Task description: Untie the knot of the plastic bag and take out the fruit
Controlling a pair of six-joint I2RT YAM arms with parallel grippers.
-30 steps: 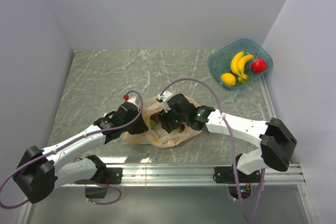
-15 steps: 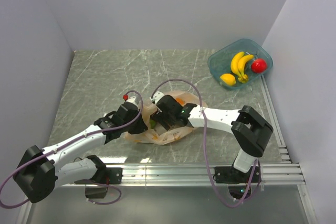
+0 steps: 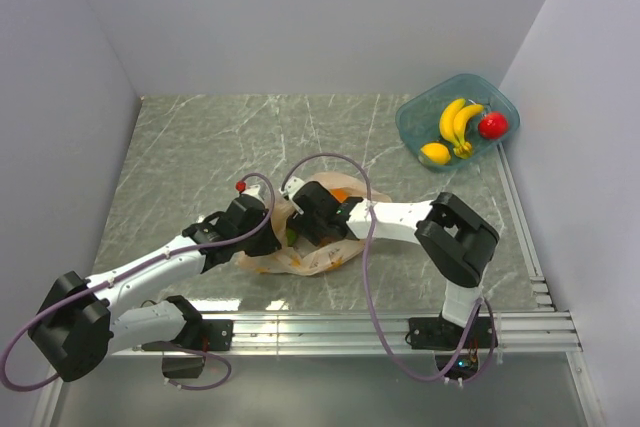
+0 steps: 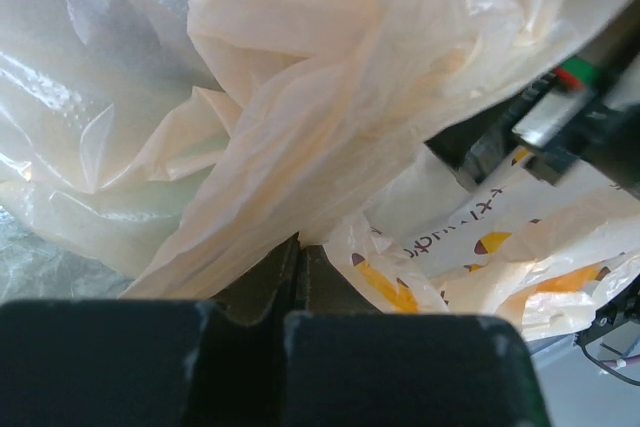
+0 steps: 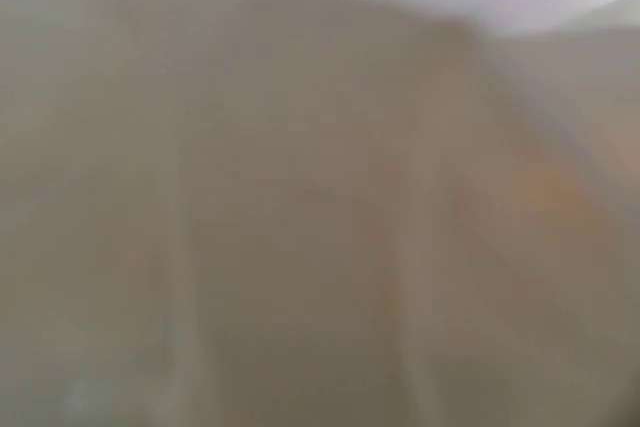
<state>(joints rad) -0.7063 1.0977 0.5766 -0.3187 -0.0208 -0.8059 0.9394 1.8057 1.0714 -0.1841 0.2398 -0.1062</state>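
**Bag apparently open, both arms working at its mouth**

From above, the pale orange-beige crinkly plastic bag (image 3: pixel 318 259) lies on the grey-green marbled table (image 3: pixel 200 147), near the front edge and between the two arms. The left pincer (image 3: pixel 266 234) is at the bag's left side. The right pincer (image 3: pixel 308 225) is pushed in among the folds from the right, and from here I cannot tell whether it is spread or pressed together. I can make out no tied knot. The mouth seems to gape, with a green patch (image 3: pixel 291 237) and an orange patch (image 3: pixel 339 192) showing in it, so I judge the untying done or nearly so. Well apart, in the far right corner, a clear teal-blue tub (image 3: pixel 482 145) holds yellow bananas (image 3: pixel 455 122), a yellow lemon (image 3: pixel 434 152) and a red apple (image 3: pixel 492 125).

The left wrist camera shows the left pincer (image 4: pixel 297 247) pressed together on a fold of the plastic bag (image 4: pixel 330 67), with the film fanning up and out of the jaws. To the right, past the orange printed marks (image 4: pixel 385 287), the right arm's black housing (image 4: pixel 520 132) sits against the plastic.

The right wrist camera gives only a blur of beige plastic (image 5: pixel 300 207). No fingers show, so that pincer's state is hidden here too.

My reading is that some fruit is out and whatever green and orange pieces remain in the bag are what is left.
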